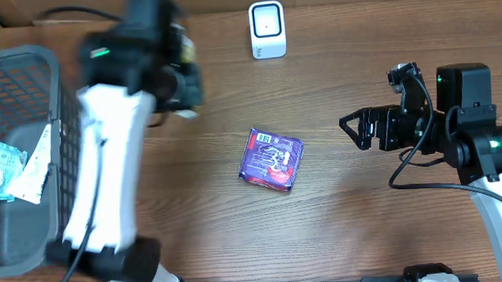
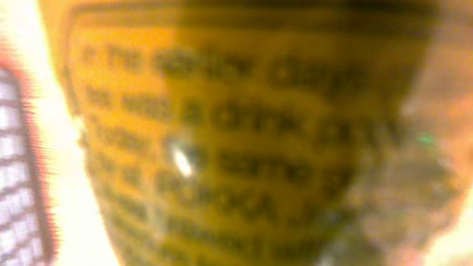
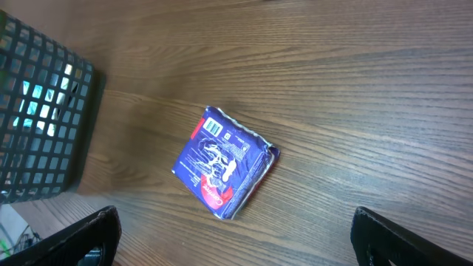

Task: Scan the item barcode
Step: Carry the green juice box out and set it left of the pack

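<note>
Black print on the yellow item (image 2: 222, 148) looks too blurred to read.

The left wrist view is all blur: a yellow surface (image 2: 222, 148) with dark print too smeared to read. From overhead the left hand (image 1: 180, 81) is a dark smear, its grip unclear. The basket (image 1: 30, 58) runs off the left edge. In its own wrist view, the right hand (image 3: 236, 240) shows only two dark tips cut by the bottom edge.

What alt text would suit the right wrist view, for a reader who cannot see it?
A blue-purple packet lies flat on the wooden table, in the middle of the view, untouched. A black mesh basket stands at the left edge, and the two dark fingers of the open right tool show in the bottom corners.
</note>
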Available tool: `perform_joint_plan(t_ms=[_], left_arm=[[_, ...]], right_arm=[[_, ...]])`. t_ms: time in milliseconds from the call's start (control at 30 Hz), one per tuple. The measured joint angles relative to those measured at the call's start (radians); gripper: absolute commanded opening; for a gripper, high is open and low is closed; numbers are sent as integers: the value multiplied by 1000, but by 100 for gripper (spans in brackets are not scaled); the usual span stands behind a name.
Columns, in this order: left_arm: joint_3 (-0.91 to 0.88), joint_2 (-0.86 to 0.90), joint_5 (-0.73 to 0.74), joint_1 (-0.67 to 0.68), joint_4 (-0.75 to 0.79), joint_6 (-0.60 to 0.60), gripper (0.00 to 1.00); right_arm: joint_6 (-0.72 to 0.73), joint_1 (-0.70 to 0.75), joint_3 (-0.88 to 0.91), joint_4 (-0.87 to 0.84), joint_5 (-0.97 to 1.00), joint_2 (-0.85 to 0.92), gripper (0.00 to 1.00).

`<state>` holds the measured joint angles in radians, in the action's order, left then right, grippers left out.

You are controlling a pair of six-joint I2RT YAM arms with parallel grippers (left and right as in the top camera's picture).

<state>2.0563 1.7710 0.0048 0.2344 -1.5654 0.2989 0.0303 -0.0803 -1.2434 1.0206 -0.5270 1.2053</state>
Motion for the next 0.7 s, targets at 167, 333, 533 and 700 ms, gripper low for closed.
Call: perform_joint_plan(t_ms=[167, 333, 533, 700], left_arm=[[-191, 122, 0, 76, 89, 37, 6], [-333, 241, 0, 96, 198, 86, 7], [-404, 330, 2, 95, 280, 105, 24], [-407, 373, 13, 95, 287, 118, 51]], right_arm=[[0, 0, 0, 0, 0, 0, 100], [0, 0, 0, 0, 0, 0, 100], [0, 0, 0, 0, 3, 0, 100], [0, 0, 0, 0, 7, 0, 100]])
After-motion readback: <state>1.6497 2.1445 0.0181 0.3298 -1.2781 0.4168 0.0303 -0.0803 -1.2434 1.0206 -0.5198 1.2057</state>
